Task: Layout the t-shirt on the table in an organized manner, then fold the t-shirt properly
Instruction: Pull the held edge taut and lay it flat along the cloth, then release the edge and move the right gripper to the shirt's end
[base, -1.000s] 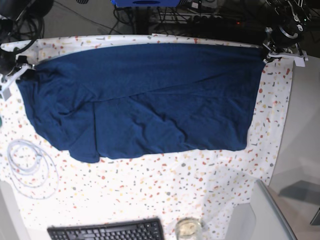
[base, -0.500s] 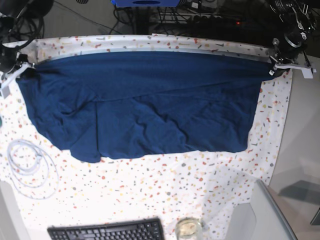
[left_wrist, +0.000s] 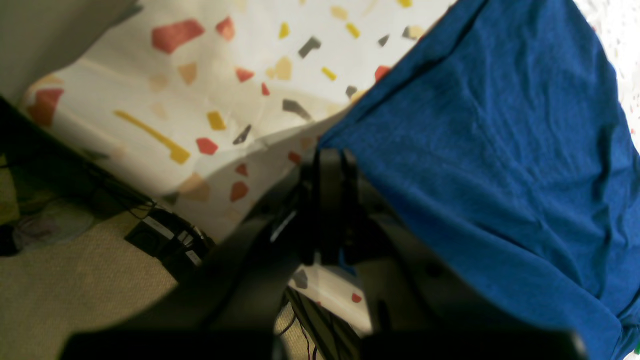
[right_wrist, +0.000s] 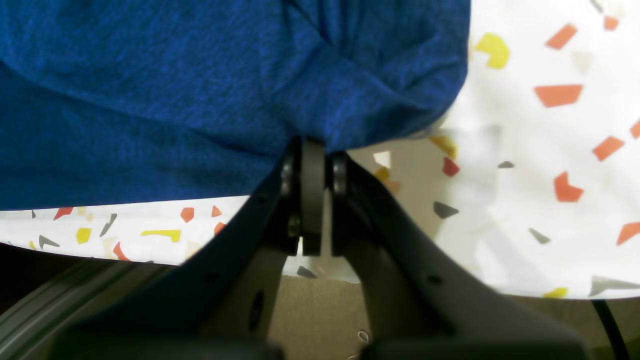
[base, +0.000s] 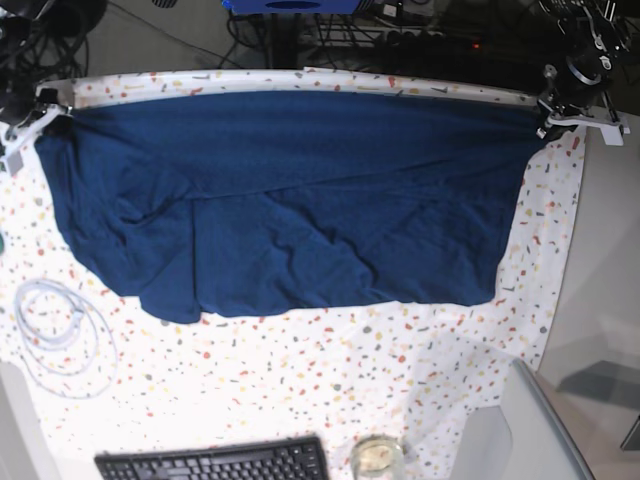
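The dark navy t-shirt lies spread wide across the far half of the table, wrinkled, its far edge stretched taut along the table's back edge. My left gripper is shut on the shirt's far right corner at the table's back right. Seen from the left wrist, the shirt runs up from the shut left gripper. My right gripper is shut on the far left corner. In the right wrist view, bunched cloth of the shirt sits pinched in the right gripper.
A coil of white cable lies at the left. A black keyboard and a glass stand at the near edge. A grey chair back rises at the near right. Cables and gear lie behind the table.
Both grippers have pulled the shirt's far corners back and apart. The far edge now lies straighter and closer to the table's back edge.
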